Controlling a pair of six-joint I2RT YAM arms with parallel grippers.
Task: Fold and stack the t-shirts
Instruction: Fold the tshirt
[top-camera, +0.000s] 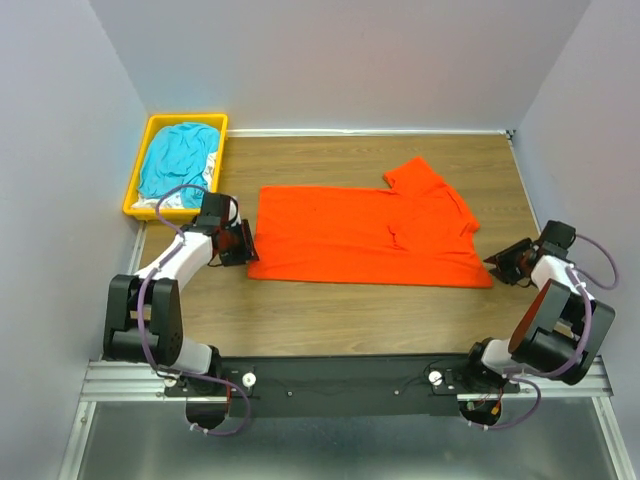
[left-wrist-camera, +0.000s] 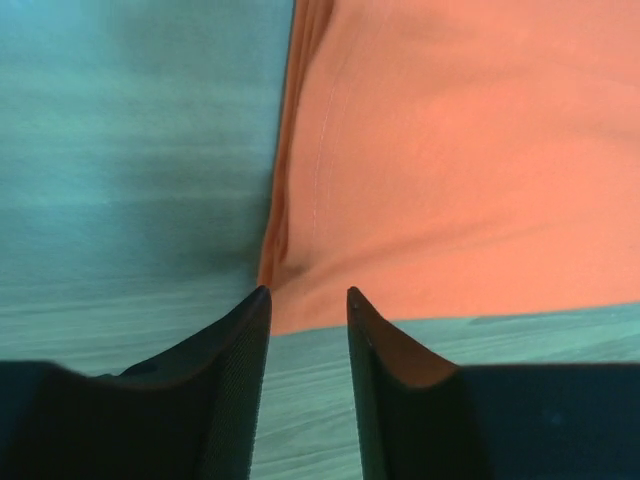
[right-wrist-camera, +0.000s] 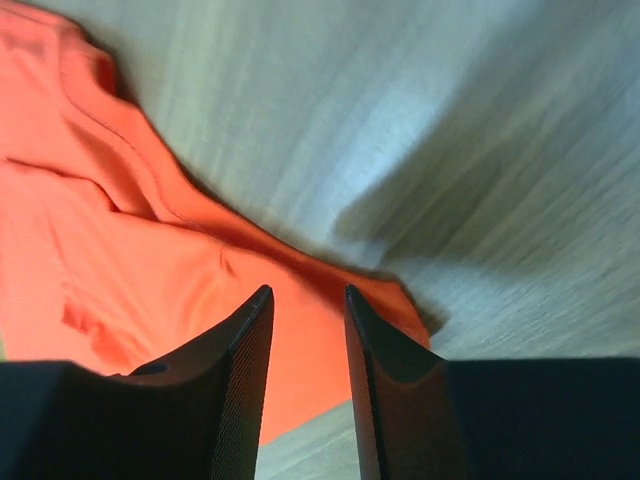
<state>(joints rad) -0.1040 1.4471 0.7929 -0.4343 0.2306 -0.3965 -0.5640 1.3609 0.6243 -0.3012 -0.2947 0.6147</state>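
Observation:
An orange-red t-shirt (top-camera: 360, 235) lies on the wooden table, its body folded into a wide band with one sleeve sticking out at the back right. My left gripper (top-camera: 245, 245) sits low at the shirt's left edge. In the left wrist view it (left-wrist-camera: 308, 295) is open, with bare table between the fingers and the shirt's near corner (left-wrist-camera: 300, 300) just past the tips. My right gripper (top-camera: 505, 265) is at the shirt's near right corner. In the right wrist view it (right-wrist-camera: 307, 292) is open, and the orange cloth (right-wrist-camera: 120, 270) shows through the gap. A teal-blue t-shirt (top-camera: 178, 158) lies in the bin.
A yellow bin (top-camera: 187, 117) stands at the back left corner, holding the teal shirt and some white fabric (top-camera: 212, 165). Grey walls close in the table on the left, back and right. Bare wood shows in front of the orange shirt.

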